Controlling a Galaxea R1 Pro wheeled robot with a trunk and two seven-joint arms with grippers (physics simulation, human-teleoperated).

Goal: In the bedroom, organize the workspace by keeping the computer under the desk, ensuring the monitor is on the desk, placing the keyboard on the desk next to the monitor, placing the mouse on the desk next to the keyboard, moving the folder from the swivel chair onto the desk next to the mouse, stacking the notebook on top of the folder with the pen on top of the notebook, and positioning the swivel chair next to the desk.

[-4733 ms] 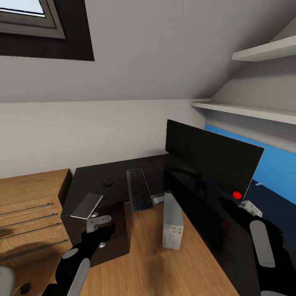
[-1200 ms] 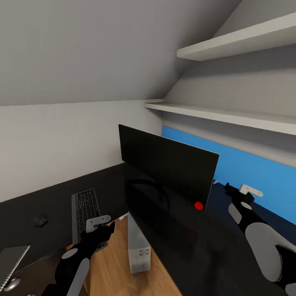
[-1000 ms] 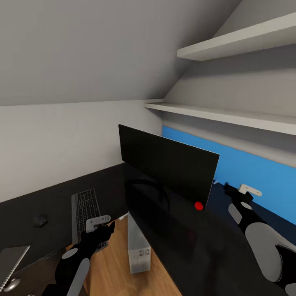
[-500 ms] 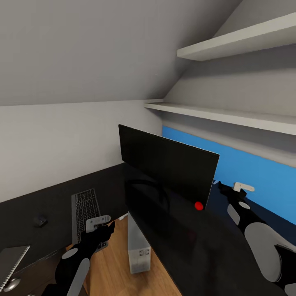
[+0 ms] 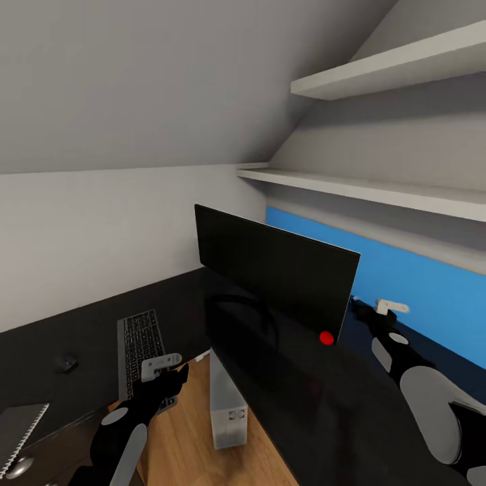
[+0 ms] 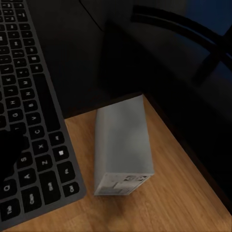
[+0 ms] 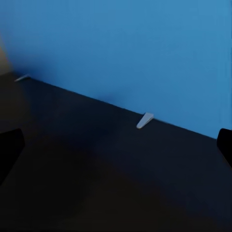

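Two tools hang over the black bench (image 5: 81, 324). The left tool (image 5: 162, 365) hovers above the keyboard (image 5: 140, 345), near the grey computer (image 5: 226, 405) on the wood floor; whether it is open I cannot tell. The right tool (image 5: 388, 309), spread open and empty, sits right of the monitor (image 5: 273, 266), by the blue wall (image 5: 405, 283). The mouse (image 5: 66, 362) and notebook (image 5: 20, 422) lie far left.

monitor (image 5: 273, 270) black, red dot | keyboard (image 5: 140, 351) silver-grey, dark keys | computer (image 5: 226, 401) light grey

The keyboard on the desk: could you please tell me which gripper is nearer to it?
Left. The left gripper hovers just over the keyboard's near end, while the right gripper is far off beyond the monitor, by the blue wall.
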